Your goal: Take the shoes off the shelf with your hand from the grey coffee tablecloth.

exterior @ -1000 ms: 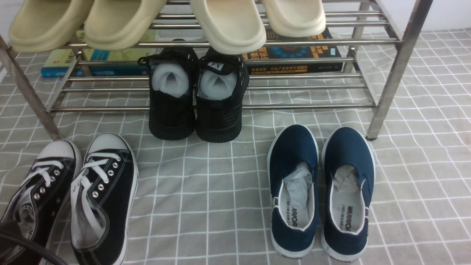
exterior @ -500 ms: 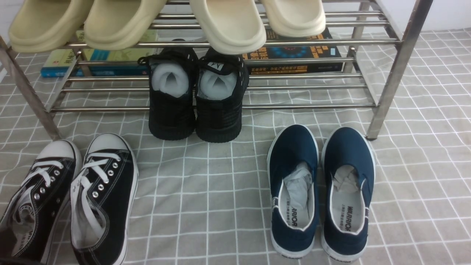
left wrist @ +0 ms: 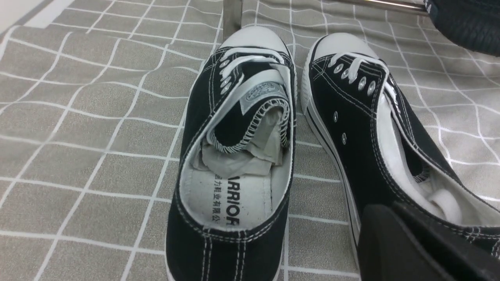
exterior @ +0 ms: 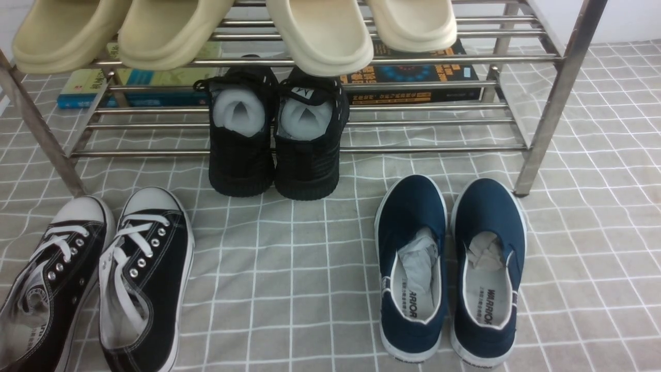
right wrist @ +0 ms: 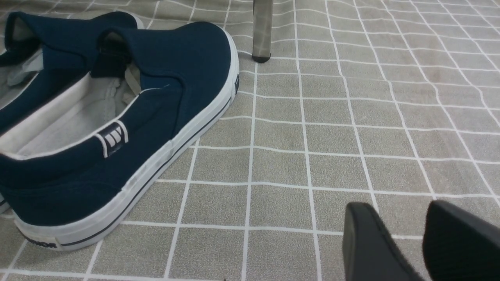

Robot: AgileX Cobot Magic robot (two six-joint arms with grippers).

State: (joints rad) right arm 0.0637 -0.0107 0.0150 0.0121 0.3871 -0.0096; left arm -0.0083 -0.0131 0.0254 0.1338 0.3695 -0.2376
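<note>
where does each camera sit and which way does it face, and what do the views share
Front view: between the arms, looking forward and down at the shelf and cloth; no robot part shows.
Left wrist view: on the left wrist, looking along the left hand at the black lace-up sneakers; dark, blurred fingers show.
Right wrist view: on the right wrist, looking past the open right hand at navy slip-ons; both fingertips show.
Front and left wrist share the sneakers.
</note>
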